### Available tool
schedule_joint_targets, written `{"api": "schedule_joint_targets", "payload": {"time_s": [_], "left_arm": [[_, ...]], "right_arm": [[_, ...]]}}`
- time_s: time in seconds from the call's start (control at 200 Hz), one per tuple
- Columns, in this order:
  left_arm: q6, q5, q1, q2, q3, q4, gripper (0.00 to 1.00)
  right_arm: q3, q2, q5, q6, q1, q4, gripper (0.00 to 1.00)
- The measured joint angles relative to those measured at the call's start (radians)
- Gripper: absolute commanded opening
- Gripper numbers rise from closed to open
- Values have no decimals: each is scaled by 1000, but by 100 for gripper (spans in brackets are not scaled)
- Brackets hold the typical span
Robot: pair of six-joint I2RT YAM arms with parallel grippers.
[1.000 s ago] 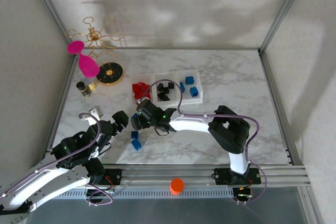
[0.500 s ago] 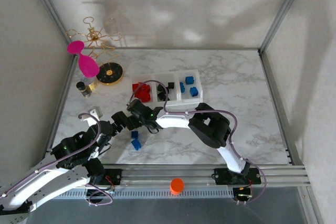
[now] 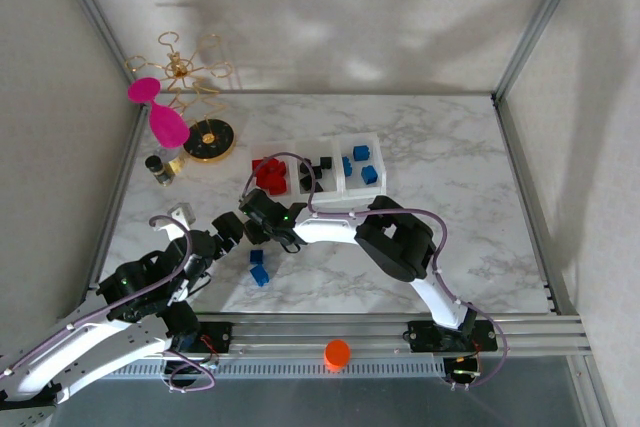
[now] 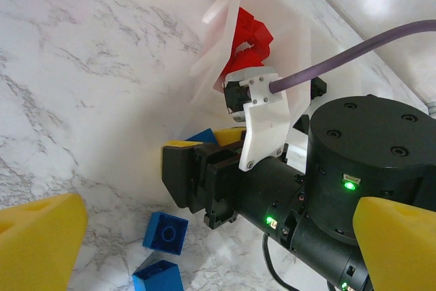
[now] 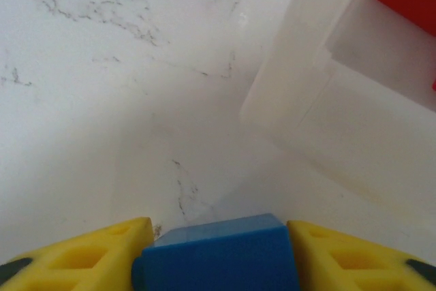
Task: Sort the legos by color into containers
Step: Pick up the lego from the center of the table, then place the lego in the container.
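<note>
Beside the clear bins (image 5: 300, 86), the right hand (image 5: 216, 267) pinches one blue brick (image 5: 218, 247), and the left hand (image 3: 228, 229) near it stands wide open.

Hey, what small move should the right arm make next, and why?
Probably lift straight up: the right gripper looks closed on a blue brick down by the table, and the compartment holding blue bricks sits at the row's far right end.
</note>
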Motion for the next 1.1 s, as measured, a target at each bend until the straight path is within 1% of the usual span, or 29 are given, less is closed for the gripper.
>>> {"api": "schedule_joint_targets", "payload": {"time_s": [0.04,0.115,0.24,0.4,0.516,0.621,0.796,0.956,1.101], "left_arm": [[0,0,0,1,0,0,99],[0,0,0,2,0,1,100],[1,0,0,13,0,2,100],[12,1,0,46,5,10,100],[31,4,0,79,23,35,100],[48,9,0,121,38,70,100],[79,26,0,204,54,136,99],[104,42,0,280,76,193,100],[116,61,0,327,96,246,99]], "right_arm": [[-1,-1,0,-1,0,0,44],[-19,-18,-1,-3,0,2,43],[-77,-87,-18,1,-2,4,42],[-158,-233,-34,21,-16,6,42],[-220,-356,-35,43,-56,7,42],[-262,-457,-34,61,-123,-5,41],[-304,-566,-30,72,-282,-35,42],[-319,-590,-18,71,-417,-59,42],[-310,-563,10,64,-525,-64,42]]}}
